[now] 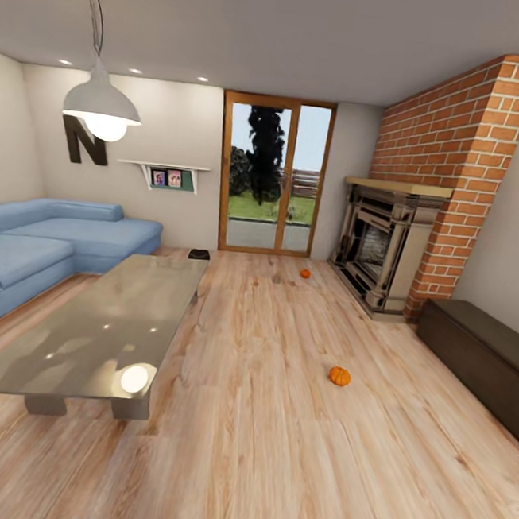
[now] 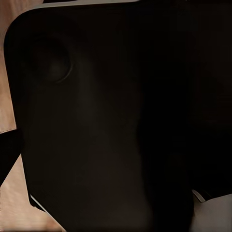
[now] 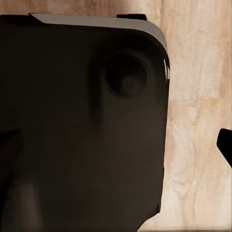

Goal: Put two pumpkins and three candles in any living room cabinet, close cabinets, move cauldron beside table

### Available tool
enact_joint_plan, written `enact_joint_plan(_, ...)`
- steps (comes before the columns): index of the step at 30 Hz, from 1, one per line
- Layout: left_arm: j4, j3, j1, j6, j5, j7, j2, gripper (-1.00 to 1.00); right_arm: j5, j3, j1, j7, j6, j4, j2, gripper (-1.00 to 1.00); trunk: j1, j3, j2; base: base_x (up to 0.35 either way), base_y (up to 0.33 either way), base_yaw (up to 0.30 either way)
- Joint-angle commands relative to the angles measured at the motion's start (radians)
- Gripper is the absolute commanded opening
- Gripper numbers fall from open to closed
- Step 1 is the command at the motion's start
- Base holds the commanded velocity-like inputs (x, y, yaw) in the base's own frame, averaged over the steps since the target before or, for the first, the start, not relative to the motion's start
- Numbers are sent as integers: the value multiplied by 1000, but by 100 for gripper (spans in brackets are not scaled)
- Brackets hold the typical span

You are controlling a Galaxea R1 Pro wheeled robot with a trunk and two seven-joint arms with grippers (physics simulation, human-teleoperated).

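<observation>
Bright, even room; pendant lamp [image 1: 102, 107] glares on the table [image 1: 100, 331]; wrist views dark.

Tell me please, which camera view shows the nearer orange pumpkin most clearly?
The head view shows it best: the nearer pumpkin lies whole on the wood floor, between the coffee table and the dark cabinet. Both wrist views show a dark robot part close up with some floor beside it, no pumpkin.

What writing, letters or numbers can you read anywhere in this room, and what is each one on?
"N": one large dark letter mounted on the white back wall above the blue sofa, partly behind the pendant lamp.
The two small framed pictures on the wall shelf are too small and blurred to read.
No other text is visible.
</observation>
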Motion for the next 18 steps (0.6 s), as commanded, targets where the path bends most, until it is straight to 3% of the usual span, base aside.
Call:
enact_joint_plan(1, -2, 0, 1, 0, 0, 0, 0, 100, 0, -1, -1, 0, 0, 0, 0, 100, 0, 0, 0, -129, 0, -143)
enact_joint_plan(18, -2, 1, 0, 0, 2, 7, 0, 100, 0, -1, -1, 0, 0, 0, 0, 100, 0, 9, 0, -20, -3, -218)
